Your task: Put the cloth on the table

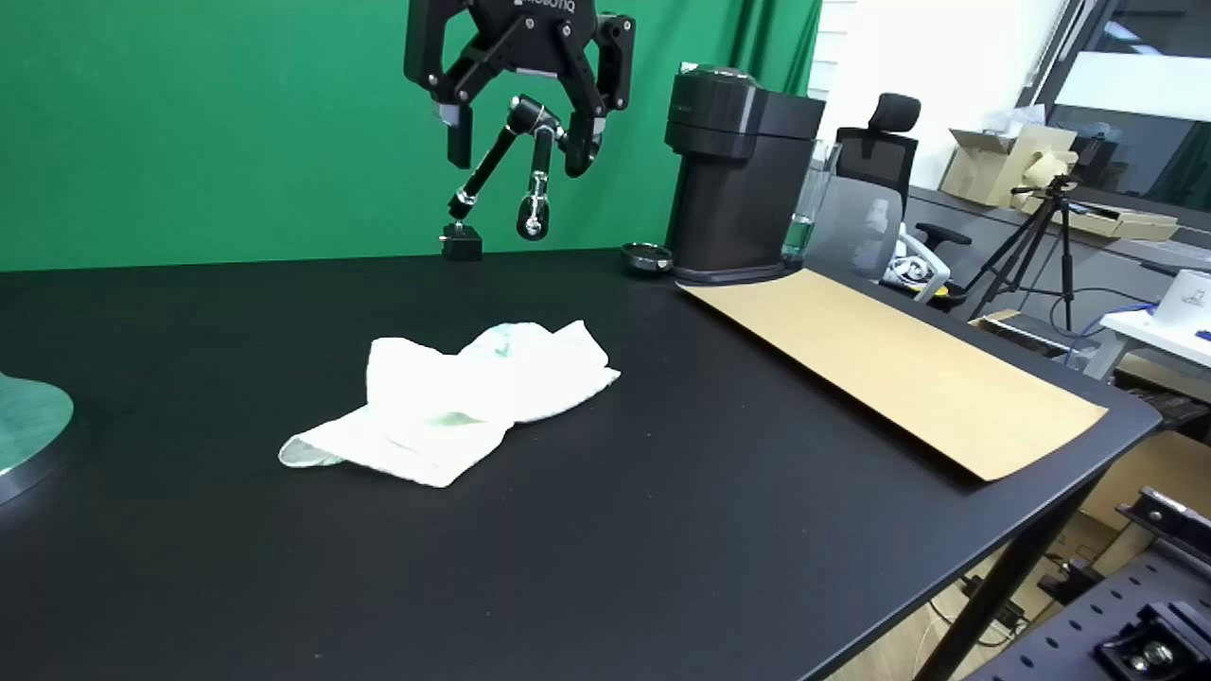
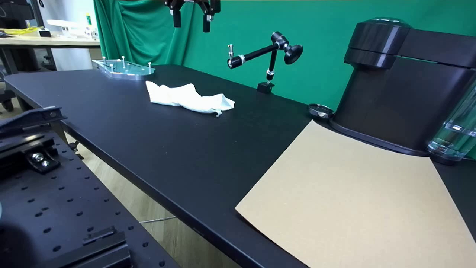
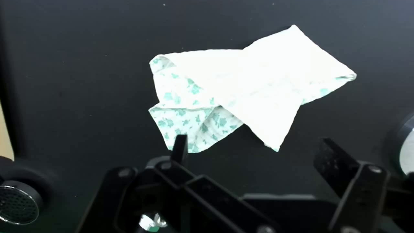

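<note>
Holds the gripper (image 1: 518, 165) high over the table (image 1: 662, 530) with jaws spread, probably for clearance from the cloth (image 1: 473, 397) lying crumpled there.

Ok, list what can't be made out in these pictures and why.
Gripper: its top is cut off by the upper edge in both exterior views.
Clear tank: cut off by the right edge in an exterior view.
Floral-print cloth: in the wrist view, its own folds hide part of the printed side.
Shiny thing: mostly hidden by the gripper in the wrist view; identity unclear.
</note>
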{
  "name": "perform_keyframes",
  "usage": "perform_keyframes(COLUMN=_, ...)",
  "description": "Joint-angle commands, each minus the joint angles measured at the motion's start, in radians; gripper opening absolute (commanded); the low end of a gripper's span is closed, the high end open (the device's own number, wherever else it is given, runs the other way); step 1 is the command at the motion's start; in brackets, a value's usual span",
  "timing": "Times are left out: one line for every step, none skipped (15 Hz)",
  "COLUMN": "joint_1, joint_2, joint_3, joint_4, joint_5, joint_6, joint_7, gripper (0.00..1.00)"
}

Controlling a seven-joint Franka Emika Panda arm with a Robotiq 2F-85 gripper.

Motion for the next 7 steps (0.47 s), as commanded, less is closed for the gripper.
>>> perform_keyframes(joint_1=-0.012, joint_2=-0.011, joint_3=-0.005, joint_4=-0.049, joint_5=-0.111, joint_6=0.034, joint_7=0.065, gripper=1.0)
perform_keyframes(joint_1=-0.015, joint_2=-0.009, joint_3=-0.007, joint_4=-0.06, joint_5=-0.124, joint_6=0.047, joint_7=0.068, gripper=1.0)
perform_keyframes(joint_1=-0.018, joint_2=-0.006, joint_3=-0.009, joint_4=-0.073, joint_5=-0.135, joint_6=0.059, joint_7=0.075, gripper=1.0)
perform_keyframes(joint_1=-0.02, joint_2=-0.004, joint_3=-0.012, joint_4=-0.084, joint_5=-0.144, joint_6=0.073, joint_7=0.078, gripper=1.0)
perform_keyframes(joint_1=-0.022, joint_2=0.0, joint_3=-0.015, joint_4=-0.094, joint_5=-0.148, joint_6=0.084, joint_7=0.079, gripper=1.0)
perform_keyframes(joint_1=-0.023, joint_2=0.005, joint_3=-0.018, joint_4=-0.101, joint_5=-0.15, joint_6=0.092, joint_7=0.079, gripper=1.0)
perform_keyframes(joint_1=-0.024, joint_2=0.012, joint_3=-0.019, joint_4=-0.103, joint_5=-0.144, joint_6=0.082, joint_7=0.081, gripper=1.0)
